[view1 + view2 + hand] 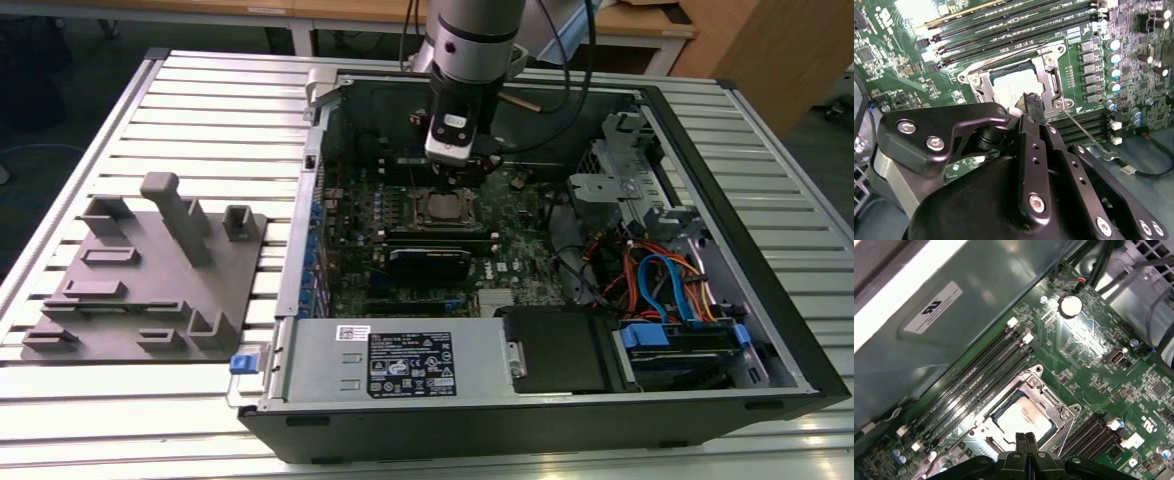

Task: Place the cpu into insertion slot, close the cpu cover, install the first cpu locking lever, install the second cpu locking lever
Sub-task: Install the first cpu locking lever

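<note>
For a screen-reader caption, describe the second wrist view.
The shut gripper points its tip at the edge of the insertion slot, where the cpu lies framed by the silver cpu cover. Green circuit board and long memory slots surround it.

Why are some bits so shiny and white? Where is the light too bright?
In the first wrist view, a white glare strip runs along the edge of the case wall. In both wrist views the cpu top shines pale. In the second wrist view, one corner of the circuit board is washed out white. In the exterior view, the light is even, with the computer case darker inside than the table.
</note>
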Controlling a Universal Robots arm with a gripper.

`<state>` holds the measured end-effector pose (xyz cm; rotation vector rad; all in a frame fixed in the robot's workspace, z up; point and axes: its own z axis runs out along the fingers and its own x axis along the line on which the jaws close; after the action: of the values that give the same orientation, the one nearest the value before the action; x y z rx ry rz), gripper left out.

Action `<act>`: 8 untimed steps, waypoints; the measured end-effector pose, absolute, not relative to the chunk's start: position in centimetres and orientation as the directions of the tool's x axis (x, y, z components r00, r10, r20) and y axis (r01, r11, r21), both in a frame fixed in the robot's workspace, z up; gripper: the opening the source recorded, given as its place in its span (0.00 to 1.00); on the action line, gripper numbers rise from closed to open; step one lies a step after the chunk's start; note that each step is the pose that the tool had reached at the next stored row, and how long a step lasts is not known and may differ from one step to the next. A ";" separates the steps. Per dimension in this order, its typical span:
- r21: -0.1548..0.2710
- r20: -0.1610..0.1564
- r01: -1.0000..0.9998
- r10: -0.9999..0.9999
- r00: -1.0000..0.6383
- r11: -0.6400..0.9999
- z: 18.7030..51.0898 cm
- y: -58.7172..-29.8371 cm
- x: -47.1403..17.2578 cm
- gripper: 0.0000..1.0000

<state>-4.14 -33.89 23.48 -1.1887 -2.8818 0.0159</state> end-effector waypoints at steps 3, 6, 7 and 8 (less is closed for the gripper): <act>-0.018 0.017 0.688 0.688 -0.726 0.726 23.5 -33.9 -4.2 0.10; -0.017 0.017 0.680 0.680 -0.733 0.733 23.5 -33.9 -4.2 0.10; -0.017 0.016 0.679 0.679 -0.734 0.734 23.5 -33.9 -4.2 0.10; -0.017 0.016 0.679 0.679 -0.734 0.734 23.5 -33.9 -4.2 0.10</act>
<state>-4.22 -33.89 23.46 -1.1375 -2.9054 0.0148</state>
